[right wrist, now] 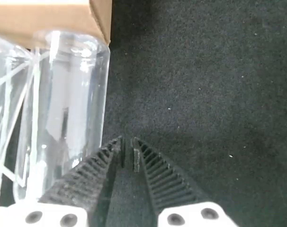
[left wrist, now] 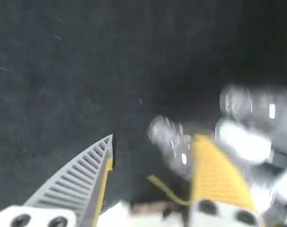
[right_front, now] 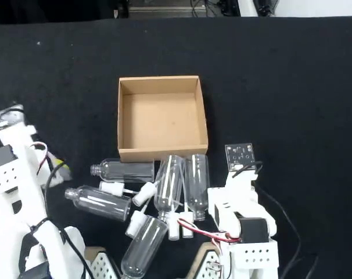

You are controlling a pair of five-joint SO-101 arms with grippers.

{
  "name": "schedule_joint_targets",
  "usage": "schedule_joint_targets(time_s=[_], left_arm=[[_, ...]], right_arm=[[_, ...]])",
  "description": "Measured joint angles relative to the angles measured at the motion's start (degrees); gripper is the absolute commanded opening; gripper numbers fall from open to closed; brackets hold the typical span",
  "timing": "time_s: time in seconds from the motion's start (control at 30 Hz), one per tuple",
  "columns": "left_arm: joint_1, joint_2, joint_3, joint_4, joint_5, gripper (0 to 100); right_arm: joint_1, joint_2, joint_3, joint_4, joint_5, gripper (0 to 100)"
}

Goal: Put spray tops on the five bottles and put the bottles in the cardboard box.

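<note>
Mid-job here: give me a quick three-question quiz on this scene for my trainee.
1. True or false: the cardboard box holds nothing.
2. How many bottles lie on the table? A three, B five, C seven.
3. Fill in: the right pincer, next to one of them, is ___ (open or shut).
Key: 1 true; 2 B; 3 shut.
</note>
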Motion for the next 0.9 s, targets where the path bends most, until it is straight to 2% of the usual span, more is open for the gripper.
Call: schedule_joint_targets(time_s=[0.07,0.27,0.33,0.4,0.7,0.9], left_arm=[[2.8,0.0,0.0,3.0,-7.3,27],[9.7,0.0,0.0,4.5,-43.1,25],[11.5,0.0,0.0,4.4,-51.3,25],[14.7,0.0,0.6,4.3,-53.4,25],[30.9,0.0,5.8,4.6,-51.3,25],[33.9,-0.6,8.6,-0.1,-51.3,29]], right_arm=[[0.0,0.0,0.0,0.0,0.0,1.1],[0.0,0.0,0.0,0.0,0.0,1.1],[0.0,0.0,0.0,0.0,0.0,1.1],[0.0,0.0,0.0,0.0,0.0,1.1],[0.0,0.0,0.0,0.0,0.0,1.1],[0.0,0.0,0.0,0.0,0.0,1.1]])
